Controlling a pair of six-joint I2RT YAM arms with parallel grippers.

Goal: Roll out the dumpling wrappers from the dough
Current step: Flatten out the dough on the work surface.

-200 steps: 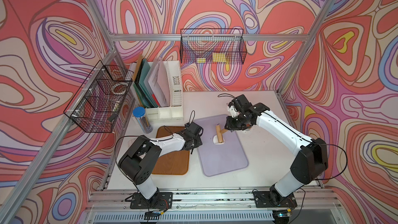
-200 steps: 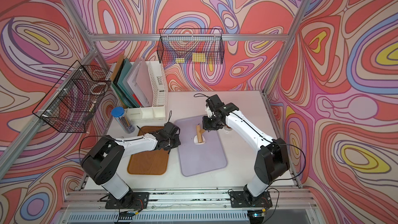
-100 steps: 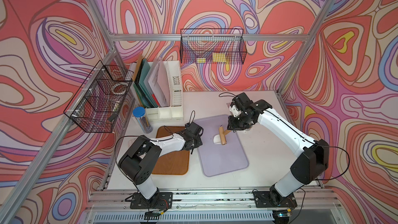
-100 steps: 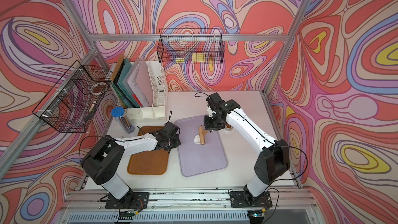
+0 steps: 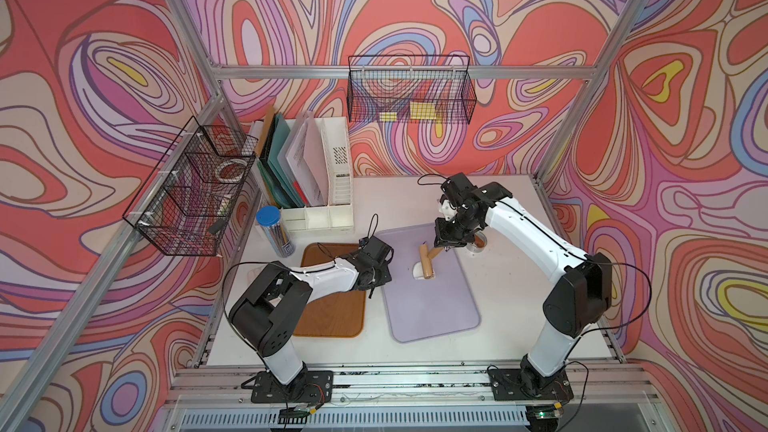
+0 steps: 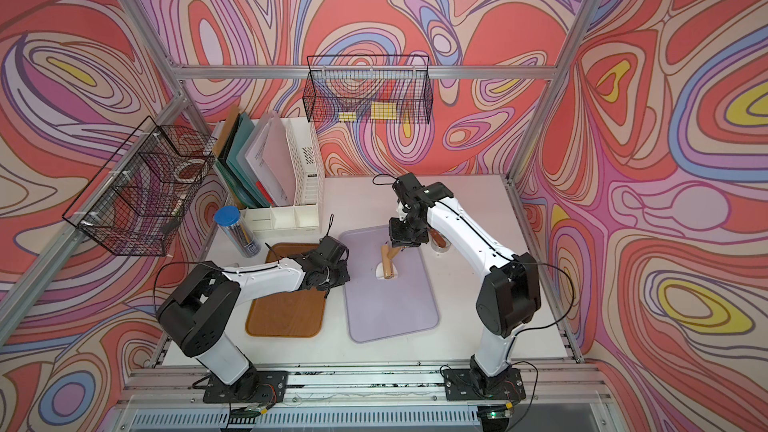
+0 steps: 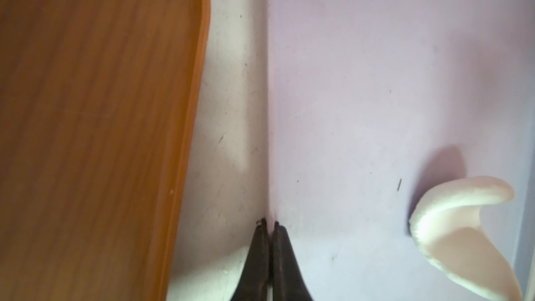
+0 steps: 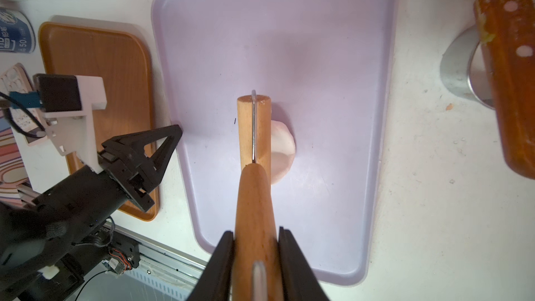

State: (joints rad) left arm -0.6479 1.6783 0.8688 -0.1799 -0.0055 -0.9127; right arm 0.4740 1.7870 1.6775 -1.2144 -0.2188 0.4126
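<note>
- A brown wooden tray (image 5: pixel 332 317) lies bare on the white surface (image 5: pixel 511 284), just beside the lilac tray (image 5: pixel 432 309), with a thin strip of surface between them.
- The left gripper (image 8: pixel 177 131) hovers low over that strip, its jaws pressed together on nothing, tips at the lilac tray's near edge and well apart from the dough.
- The dough (image 8: pixel 282 152), a small white matte pad, sits on the far half of the lilac tray, partly under the roller and showing along one side of the barrel.
- It looks soft and light, likely tacky, and apt to stretch or tear once thin; pinching its middle would probably dent it.
- In the left wrist view one edge of the dough (image 7: pixel 451 227) appears to curl up off the tray, though the blur makes this uncertain. That raised rim would be the place to take hold, gently.
- The wooden roller (image 8: pixel 246 134) is held with its barrel in the air above the dough; stiff and smooth, it is best steered by its handle.
- The right gripper (image 8: pixel 256 241) is clamped on that handle, one jaw on each side, with the barrel pointing away from it.
- A small steel cup (image 8: pixel 457 76) stands on the surface just past the lilac tray, a brown-handled tool (image 8: pixel 512 68) lying across it.
</note>
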